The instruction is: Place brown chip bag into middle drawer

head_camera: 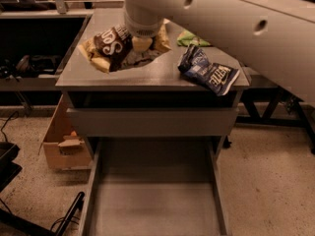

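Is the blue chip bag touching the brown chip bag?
Apart. The camera view shows bare grey cabinet top between the brown chip bag and the blue chip bag. The gripper is at the brown chip bag.

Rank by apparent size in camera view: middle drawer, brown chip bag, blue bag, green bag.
1. middle drawer, also nearest
2. brown chip bag, with the gripper on it
3. blue bag
4. green bag, partly hidden by the arm, true size unsure
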You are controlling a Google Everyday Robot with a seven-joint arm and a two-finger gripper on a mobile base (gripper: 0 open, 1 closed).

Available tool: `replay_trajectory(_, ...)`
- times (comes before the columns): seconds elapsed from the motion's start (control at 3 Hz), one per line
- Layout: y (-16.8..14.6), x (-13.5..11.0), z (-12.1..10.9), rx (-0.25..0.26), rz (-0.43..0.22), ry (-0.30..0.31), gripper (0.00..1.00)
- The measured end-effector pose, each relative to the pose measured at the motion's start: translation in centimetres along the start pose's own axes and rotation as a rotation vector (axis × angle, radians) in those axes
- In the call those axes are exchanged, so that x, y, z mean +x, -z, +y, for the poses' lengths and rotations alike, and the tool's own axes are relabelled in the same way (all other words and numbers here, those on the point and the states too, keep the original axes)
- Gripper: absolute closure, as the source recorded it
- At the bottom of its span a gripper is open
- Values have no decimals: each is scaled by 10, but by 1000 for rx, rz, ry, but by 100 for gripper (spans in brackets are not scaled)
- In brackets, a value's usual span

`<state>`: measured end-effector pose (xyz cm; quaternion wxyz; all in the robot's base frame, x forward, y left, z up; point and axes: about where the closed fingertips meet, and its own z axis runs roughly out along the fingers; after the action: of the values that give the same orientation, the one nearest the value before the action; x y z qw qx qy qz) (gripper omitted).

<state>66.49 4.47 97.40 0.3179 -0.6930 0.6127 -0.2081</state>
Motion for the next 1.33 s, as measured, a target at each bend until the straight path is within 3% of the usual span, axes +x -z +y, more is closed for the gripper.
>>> replay_trajectory(0.33, 49, 11, 44, -20, 7, -98, 100)
replay_trajectory(0.67, 73, 21, 97, -66, -8, -172, 100)
replay_trajectory(1.0, 67, 29, 163, -144, -64, -257, 100)
replay_trajectory(1.33, 54, 27, 229, -202, -130, -392, 100)
